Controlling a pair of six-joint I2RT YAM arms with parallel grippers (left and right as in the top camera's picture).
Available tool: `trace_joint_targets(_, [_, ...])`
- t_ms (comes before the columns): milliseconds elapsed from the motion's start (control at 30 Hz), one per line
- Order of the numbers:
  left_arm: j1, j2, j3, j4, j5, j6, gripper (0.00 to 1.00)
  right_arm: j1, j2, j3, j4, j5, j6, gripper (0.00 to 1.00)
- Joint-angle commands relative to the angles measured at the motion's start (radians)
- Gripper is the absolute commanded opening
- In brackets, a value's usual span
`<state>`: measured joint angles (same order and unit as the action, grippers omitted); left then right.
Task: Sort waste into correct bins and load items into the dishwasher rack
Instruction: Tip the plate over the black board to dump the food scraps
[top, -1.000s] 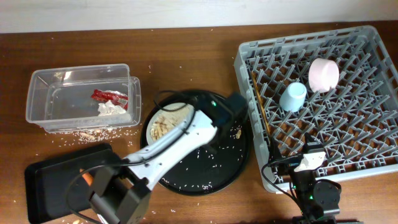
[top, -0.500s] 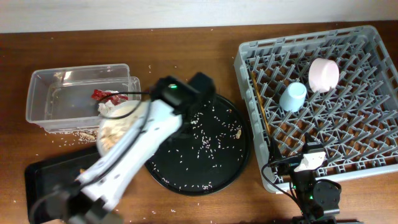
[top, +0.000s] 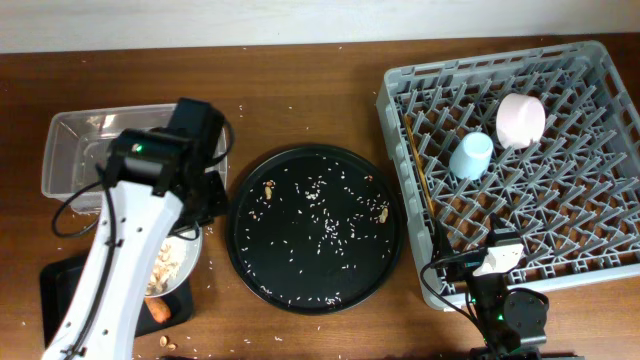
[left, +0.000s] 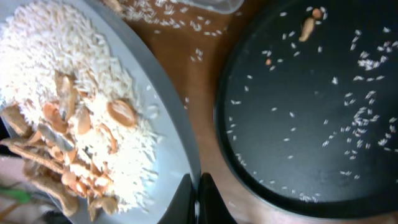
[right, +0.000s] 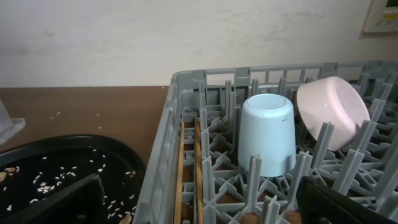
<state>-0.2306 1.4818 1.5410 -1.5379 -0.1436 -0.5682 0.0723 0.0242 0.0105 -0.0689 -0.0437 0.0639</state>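
Desk (top: 300, 90) left: plate (top: 172, 263) carried off tray (top: 316, 303) to black bin (top: 55, 290), left fingers (left: 208, 202) clamped; right fingers (right: 354, 205) apart. Dump pending.

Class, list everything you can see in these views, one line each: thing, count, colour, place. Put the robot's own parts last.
table: one, brown, under everything
dishwasher rack: one, grey, right side
cup: one, light blue, in the rack
bowl: one, pale pink, beside the cup
chopsticks: one pair, wooden, along the rack's left side
round tray: one, black, centre
clear tub: one, see-through, far left
black bin: one, black, near left corner
plate: one, grey-white, held beside the tray
rice grains: many, white, heaped on plate, scattered on tray
peanuts: several, tan, on the plate
carrot piece: one, orange, in the black bin
left pincer: one, dark, shut on the plate's rim
right pincer: one, black, open, by the rack
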Motion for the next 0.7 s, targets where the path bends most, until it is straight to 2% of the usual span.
trace_joint_targets(0, [0.079, -0.066, -0.111, 0.097, 0.169, 0.147, 0.00, -0.007, -0.006, -0.005, -0.004, -0.009, 0.003, 0.98])
trace_joint_targets(267, [0.288, -0.188, -0.315, 0.251, 0.437, 0.291, 0.00, -0.007, -0.006, -0.005, -0.004, -0.009, 0.004, 0.98])
trace_joint_targets(333, [0.390, -0.244, -0.357, 0.267, 0.535, 0.363, 0.00, -0.007, -0.006, -0.005, -0.004, -0.009, 0.004, 0.98])
trace_joint_targets(467, [0.549, -0.314, -0.401, 0.272, 0.752, 0.514, 0.00, -0.007, -0.006, -0.005, -0.004, -0.009, 0.004, 0.98])
trace_joint_targets(667, [0.818, -0.391, -0.435, 0.181, 0.994, 0.727, 0.00, -0.007, -0.006, -0.005, -0.004, -0.009, 0.004, 0.98])
